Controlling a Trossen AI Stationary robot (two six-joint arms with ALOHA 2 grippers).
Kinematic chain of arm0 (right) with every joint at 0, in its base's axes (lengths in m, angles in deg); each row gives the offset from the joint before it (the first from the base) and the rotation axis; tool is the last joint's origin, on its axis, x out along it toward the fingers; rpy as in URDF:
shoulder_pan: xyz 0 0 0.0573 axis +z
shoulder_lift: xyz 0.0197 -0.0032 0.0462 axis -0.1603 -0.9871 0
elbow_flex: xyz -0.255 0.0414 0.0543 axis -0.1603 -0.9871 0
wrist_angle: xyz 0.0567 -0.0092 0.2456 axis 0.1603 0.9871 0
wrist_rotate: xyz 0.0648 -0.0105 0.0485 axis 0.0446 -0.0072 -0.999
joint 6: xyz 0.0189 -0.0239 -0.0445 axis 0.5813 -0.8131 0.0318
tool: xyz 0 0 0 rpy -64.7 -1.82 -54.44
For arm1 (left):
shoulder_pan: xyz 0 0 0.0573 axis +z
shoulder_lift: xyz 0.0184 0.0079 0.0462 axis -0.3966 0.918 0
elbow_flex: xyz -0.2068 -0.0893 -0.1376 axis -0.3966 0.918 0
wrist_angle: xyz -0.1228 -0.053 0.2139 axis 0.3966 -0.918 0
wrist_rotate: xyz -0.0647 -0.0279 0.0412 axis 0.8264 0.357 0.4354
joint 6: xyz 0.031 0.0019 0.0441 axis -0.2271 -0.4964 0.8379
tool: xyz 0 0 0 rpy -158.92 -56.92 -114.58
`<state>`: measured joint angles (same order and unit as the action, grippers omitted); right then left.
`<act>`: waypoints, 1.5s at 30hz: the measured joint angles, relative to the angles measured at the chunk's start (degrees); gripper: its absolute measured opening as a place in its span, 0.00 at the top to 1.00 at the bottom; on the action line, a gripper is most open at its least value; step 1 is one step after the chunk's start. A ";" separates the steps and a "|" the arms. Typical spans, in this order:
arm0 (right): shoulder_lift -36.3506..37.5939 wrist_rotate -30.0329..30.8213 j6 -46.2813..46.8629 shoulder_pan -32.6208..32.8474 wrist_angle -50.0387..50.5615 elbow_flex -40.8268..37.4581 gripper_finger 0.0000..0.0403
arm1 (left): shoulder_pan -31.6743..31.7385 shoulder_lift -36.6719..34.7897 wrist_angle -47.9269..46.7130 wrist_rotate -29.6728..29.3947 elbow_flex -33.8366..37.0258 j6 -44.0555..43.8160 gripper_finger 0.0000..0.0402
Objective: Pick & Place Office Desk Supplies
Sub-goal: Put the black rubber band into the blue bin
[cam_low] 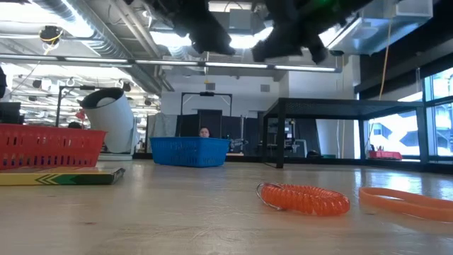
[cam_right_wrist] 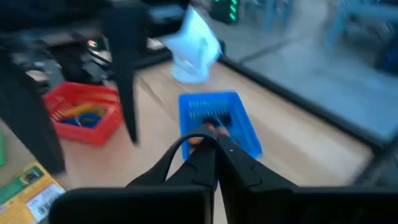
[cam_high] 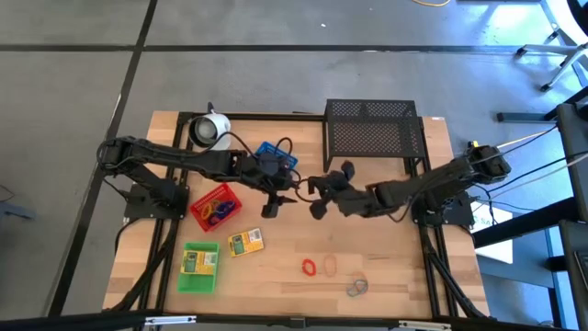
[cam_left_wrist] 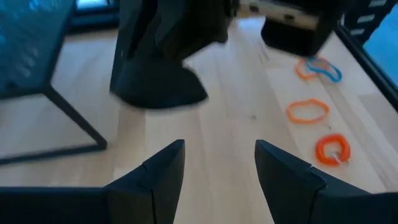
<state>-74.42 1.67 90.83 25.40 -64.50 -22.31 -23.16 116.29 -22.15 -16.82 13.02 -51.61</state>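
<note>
1. The two arms meet above the middle of the table [cam_high: 386,276]. The left gripper [cam_left_wrist: 219,165] hangs with its fingers partly open and nothing between them.
2. The right gripper [cam_right_wrist: 216,144] is clamped shut, a thin dark loop [cam_right_wrist: 166,157] apparently pinched at its tips, with a trace of orange beside it; it faces the blue tray [cam_right_wrist: 219,121], which already holds something dark.
3. Sorting looks partly done. The red tray [cam_high: 216,208] carries a heap of coloured loops, and the green tray [cam_high: 199,268] holds one yellow-green box [cam_high: 197,260].
4. Still loose on the wood: a second yellow-green box [cam_high: 245,242] just beside the red tray, an orange coiled loop [cam_low: 304,198], a flat orange loop [cam_low: 407,200] next to it, and a grey-blue loop [cam_high: 356,288] near the front edge.
5. Judging by this layout, at least four items await placing, plus whatever the right gripper carries.
6. The white round object [cam_high: 211,129] and black mesh rack [cam_high: 372,133] stand at the back.
</note>
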 joint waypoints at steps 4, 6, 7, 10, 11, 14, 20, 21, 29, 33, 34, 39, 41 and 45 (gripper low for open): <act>0.00 -4.56 -9.35 -1.57 -7.01 0.00 0.96 | 0.00 0.00 3.88 0.04 0.00 0.63 0.54; 0.00 -7.33 -11.85 -2.27 -9.35 0.00 0.96 | -0.02 0.00 4.98 0.07 0.00 0.23 0.55; 0.00 -8.37 -12.84 -2.58 -10.24 0.00 0.96 | -0.01 0.00 5.41 0.07 0.00 -0.03 0.55; 0.00 -10.18 -14.27 -3.45 -11.04 0.00 0.96 | -0.04 0.00 7.12 0.09 0.01 -1.98 0.55; -0.02 -10.35 -14.37 -3.72 -11.00 0.00 0.96 | -0.15 0.00 7.58 0.09 0.00 -2.66 0.55; -0.02 -10.46 -14.81 -4.28 -11.03 0.00 0.96 | -0.11 0.00 8.29 0.00 0.00 -4.32 0.55; -0.02 -10.42 -18.09 -4.38 -11.04 0.00 0.96 | -0.07 0.00 8.24 -0.61 0.01 -11.90 0.55; -0.02 -10.42 -18.49 -4.40 -11.05 0.00 0.96 | -0.07 0.00 8.04 -0.61 0.00 -12.62 0.55; -0.02 -9.79 -20.48 -4.40 -11.03 0.00 0.96 | -0.07 0.00 8.38 -3.56 0.00 -20.62 0.57; -0.02 -9.79 -20.77 -4.40 -11.01 0.00 0.96 | -0.07 0.00 8.42 -6.93 0.02 -27.07 0.59; -0.02 -9.79 -20.81 -4.40 -11.01 0.00 0.96 | -0.07 0.00 8.42 -7.51 0.02 -28.79 0.60; -0.02 -9.79 -20.87 -4.40 -10.99 0.00 0.96 | -0.07 0.00 8.50 -8.20 0.02 -34.75 0.66; -0.02 -9.79 -20.87 -4.40 -10.99 0.00 0.96 | -0.07 0.00 8.84 -8.20 0.02 -36.22 0.69; -0.02 -9.80 -20.87 -4.40 -10.99 0.00 0.96 | -0.07 0.00 8.74 -8.78 0.02 -37.36 0.80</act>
<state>-74.44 -8.13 69.95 21.00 -75.48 -22.31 -23.22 116.29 -13.40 -25.60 13.05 -88.97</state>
